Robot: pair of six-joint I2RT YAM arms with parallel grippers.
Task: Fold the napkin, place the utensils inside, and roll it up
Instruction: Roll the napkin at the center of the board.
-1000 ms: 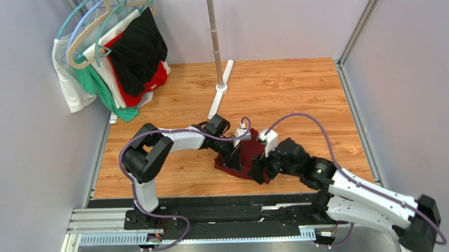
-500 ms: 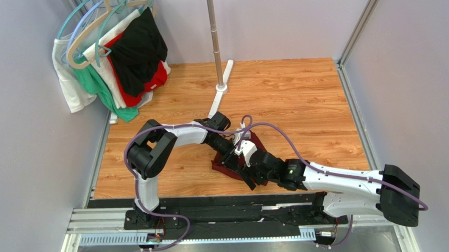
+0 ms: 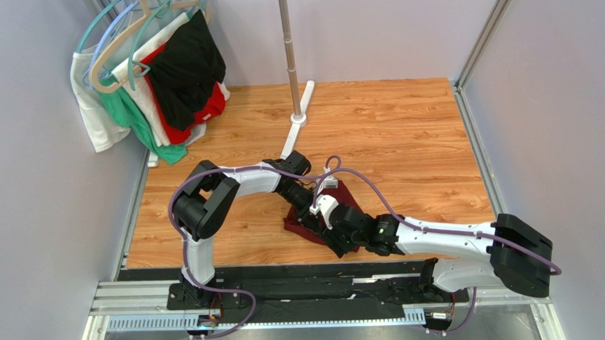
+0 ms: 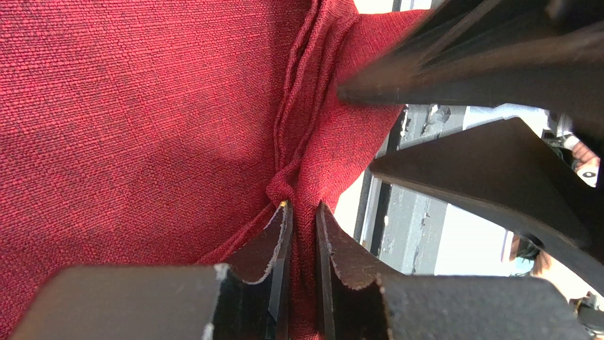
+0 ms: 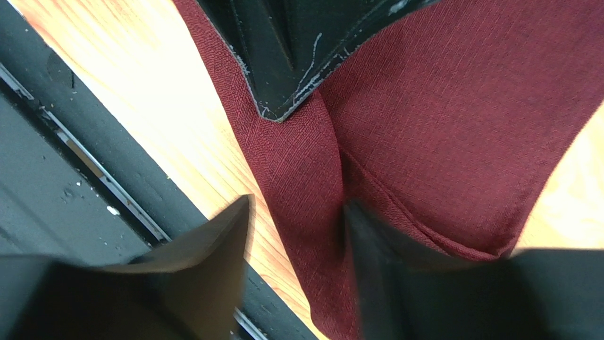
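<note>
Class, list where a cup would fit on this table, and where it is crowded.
Free: wood between the stand's foot and the right wall; wood right of the napkin. Crowded: centre, left gripper and right gripper at the napkin; far left, hanging garments.

From above, your left arm (image 3: 246, 184) and right arm (image 3: 446, 236) cover most of the napkin (image 3: 346, 194), which both wrist views crop.
</note>
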